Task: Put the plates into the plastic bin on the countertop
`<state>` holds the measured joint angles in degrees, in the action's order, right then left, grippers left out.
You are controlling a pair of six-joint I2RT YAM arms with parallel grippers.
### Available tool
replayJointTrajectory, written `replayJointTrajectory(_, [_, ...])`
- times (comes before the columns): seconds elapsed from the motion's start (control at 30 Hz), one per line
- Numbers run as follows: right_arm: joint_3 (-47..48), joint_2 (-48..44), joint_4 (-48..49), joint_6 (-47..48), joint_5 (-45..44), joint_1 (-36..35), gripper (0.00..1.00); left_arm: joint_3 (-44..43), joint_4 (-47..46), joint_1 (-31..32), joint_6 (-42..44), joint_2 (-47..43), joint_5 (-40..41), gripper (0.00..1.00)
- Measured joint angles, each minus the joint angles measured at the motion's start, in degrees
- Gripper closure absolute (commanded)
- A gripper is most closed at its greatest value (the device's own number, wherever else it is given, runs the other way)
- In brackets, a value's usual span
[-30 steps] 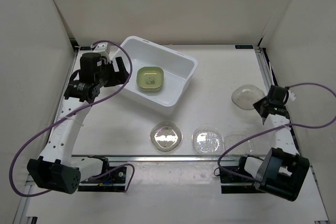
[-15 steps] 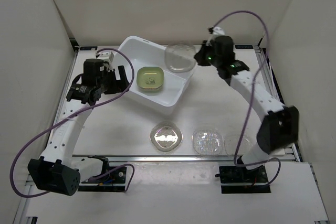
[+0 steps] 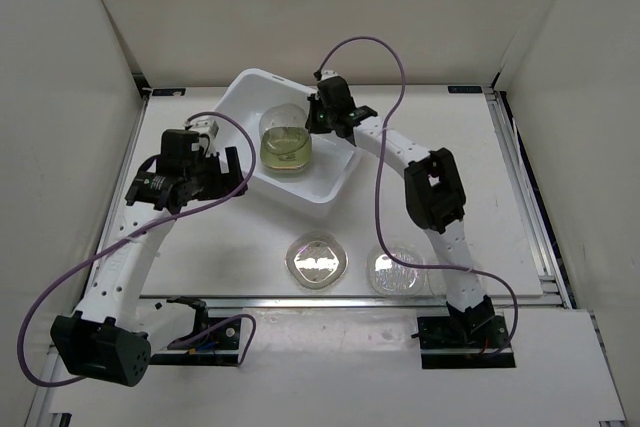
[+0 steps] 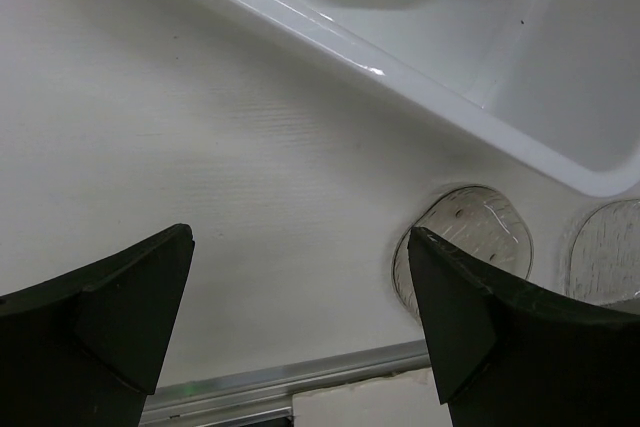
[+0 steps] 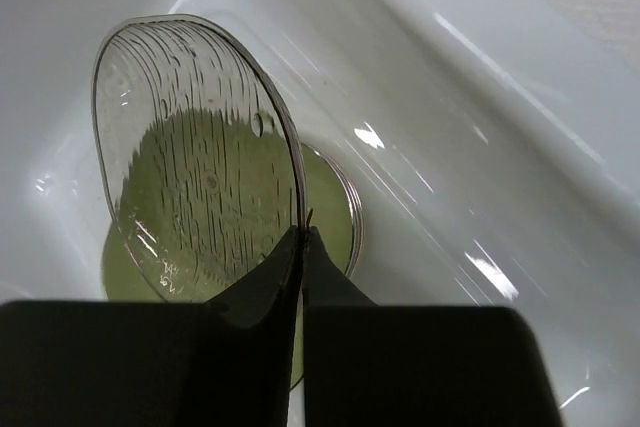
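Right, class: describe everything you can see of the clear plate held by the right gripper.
The clear plate is round and glassy, with fine ridges and a thin rim. The right gripper, shut, pinches its rim, holding it steeply tilted inside the plastic bin, over the green plate, which shows through it. Whether the two plates touch cannot be told.

The right gripper (image 3: pixel 312 123) holds a clear plate (image 3: pixel 280 119) tilted over the green plate (image 3: pixel 290 162) inside the bin (image 3: pixel 296 190). The left gripper (image 3: pixel 230 167) hangs open beside the bin. Three loose plates (image 3: pixel 317 259) (image 3: pixel 397 267) lie near the table's (image 3: pixel 450 167) near edge.
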<state>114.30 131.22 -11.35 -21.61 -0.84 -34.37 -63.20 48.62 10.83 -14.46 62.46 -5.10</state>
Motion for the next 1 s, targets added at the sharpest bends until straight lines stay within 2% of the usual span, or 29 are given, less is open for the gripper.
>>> replayJointTrajectory(0.13, [1.6, 2.8, -2.7, -1.3, -2.4, -1.2, 0.95, 0.0, 1.0, 0.0, 0.0, 0.0, 0.0, 0.01])
replayJointTrajectory(0.17, [1.6, 2.9, -3.3, -1.8, -2.9, -1.5, 0.9, 0.0, 1.3, 0.0, 0.0, 0.0, 0.0, 0.01])
replayJointTrajectory(0.2, [1.6, 2.9, -3.7, -2.3, -3.2, -1.7, 0.89, 0.0, 1.5, 0.0, 0.0, 0.0, 0.0, 0.01])
replayJointTrajectory(0.33, [-0.3, 2.4, -3.4, -4.1, -3.9, -1.7, 0.4, 0.1, 2.3, 0.0, 0.0, -0.1, -0.1, 0.01])
replayJointTrajectory(0.4, [-1.6, 2.1, -3.6, -4.6, -3.8, -1.7, 0.34, 0.5, 2.4, 0.0, 0.0, -0.2, -0.1, 0.01])
replayJointTrajectory(0.43, [-2.1, 2.0, -3.8, -4.7, -3.7, -1.7, 0.27, 0.7, 2.4, 0.0, 0.0, -0.3, -0.3, 0.01])
replayJointTrajectory(0.53, [-3.3, 1.1, -4.7, -4.8, -3.8, -1.6, 0.18, 1.2, 2.8, 0.0, 0.0, -0.4, -0.9, 0.01])
replayJointTrajectory(0.7, [-6.8, -5.4, -5.0, -3.7, -3.9, -1.6, 0.12, 4.0, 2.5, 0.1, -1.1, -0.9, -2.9, 0.01])
replayJointTrajectory(0.9, [-14.8, -21.6, -3.5, -2.2, -4.8, -1.7, 0.1, 10.8, 0.1, 2.2, -3.8, -1.1, -5.8, 0.01])
replayJointTrajectory(1.0, [-19.4, -29.9, -1.8, -1.9, -6.2, -1.6, 0.1, 14.0, -2.9, 5.5, -5.6, -1.0, -7.3, 0.08])
